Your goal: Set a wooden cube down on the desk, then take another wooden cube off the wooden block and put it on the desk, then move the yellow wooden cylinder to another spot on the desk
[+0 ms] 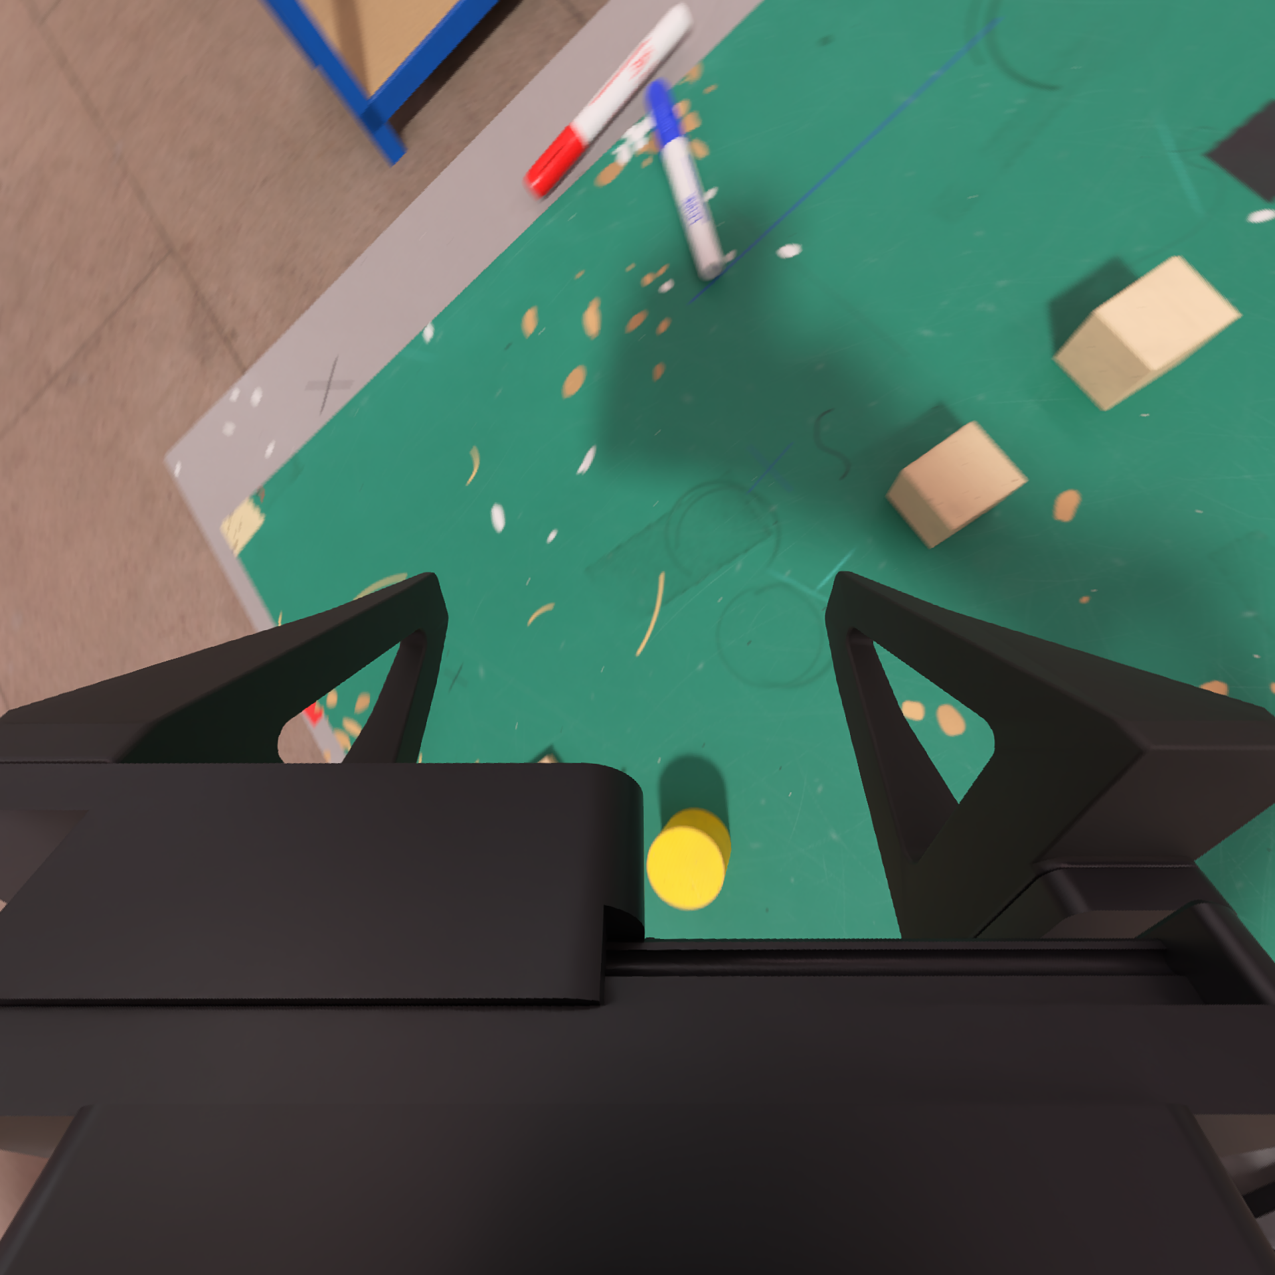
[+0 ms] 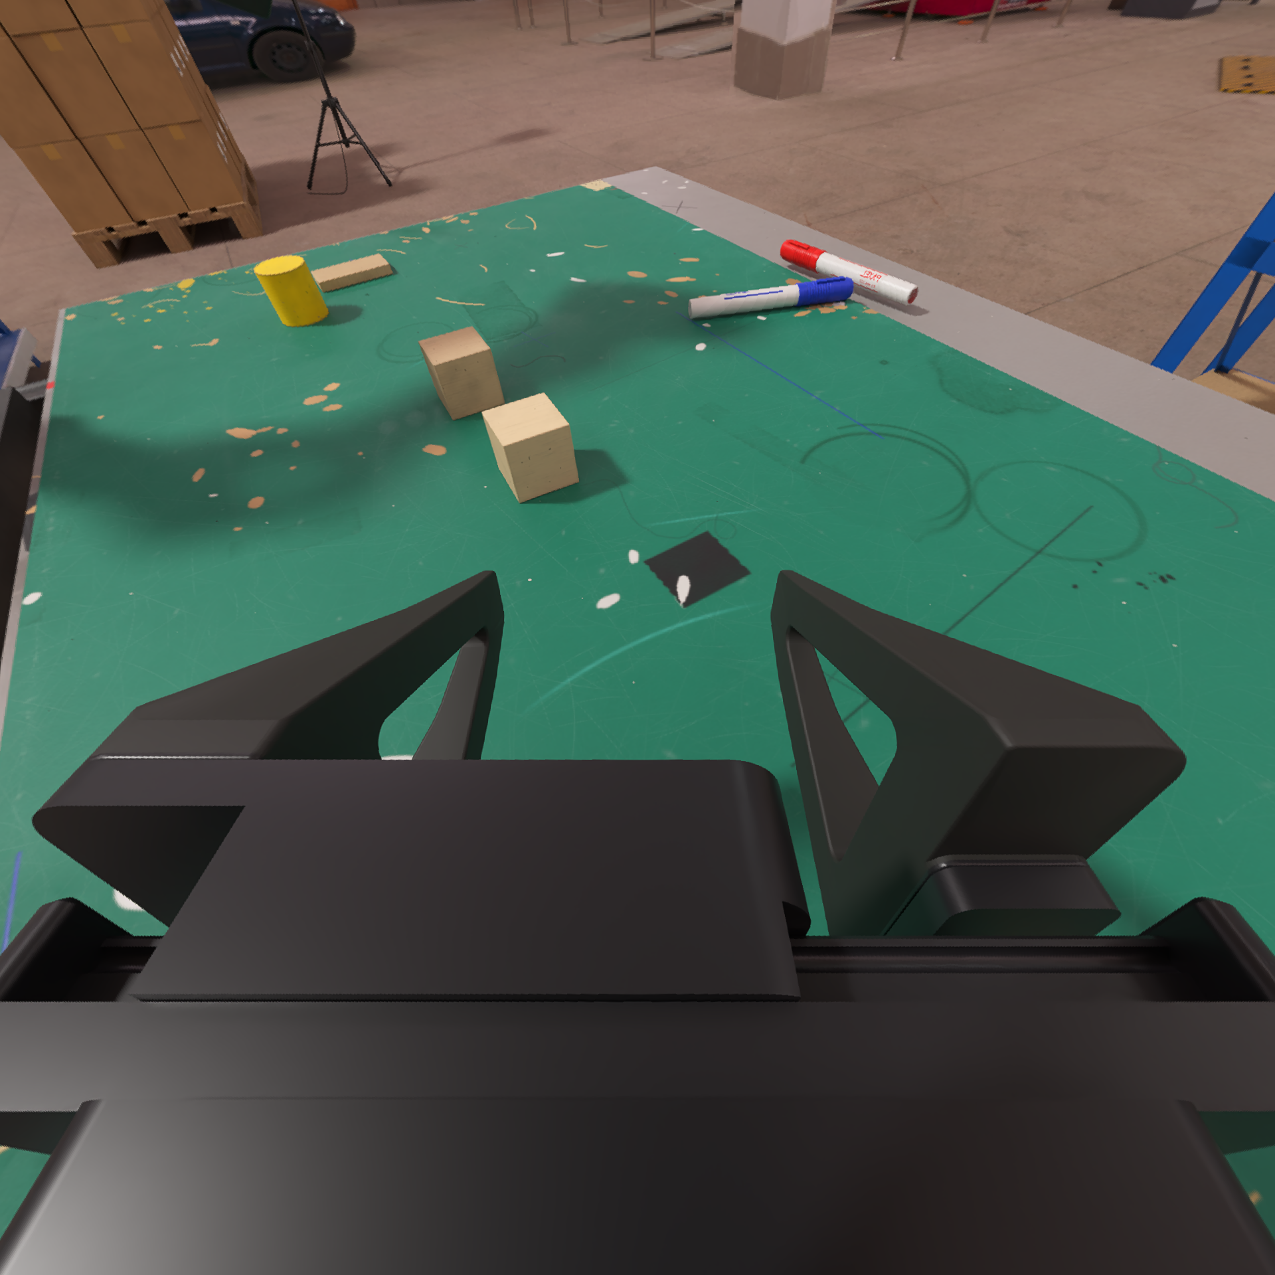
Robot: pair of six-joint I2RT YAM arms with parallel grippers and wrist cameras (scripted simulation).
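Note:
Two wooden cubes stand apart on the green desk mat: one point(image 2: 461, 371) point(image 1: 955, 483) nearer the yellow cylinder, the other point(image 2: 531, 446) point(image 1: 1145, 331) beside it. The yellow wooden cylinder point(image 2: 290, 290) point(image 1: 688, 859) stands upright on the mat, next to a flat wooden block point(image 2: 353, 271) with nothing on it. My left gripper point(image 1: 635, 600) is open and empty, high above the mat, with the cylinder below and behind its fingertips. My right gripper point(image 2: 638, 593) is open and empty, well short of the cubes.
A red-capped marker point(image 2: 847, 271) point(image 1: 607, 103) lies on the grey desk border and a blue-capped marker point(image 2: 769, 298) point(image 1: 683, 176) lies on the mat near it. A black square patch point(image 2: 697, 567) lies ahead of my right gripper. Desk edges drop to the floor.

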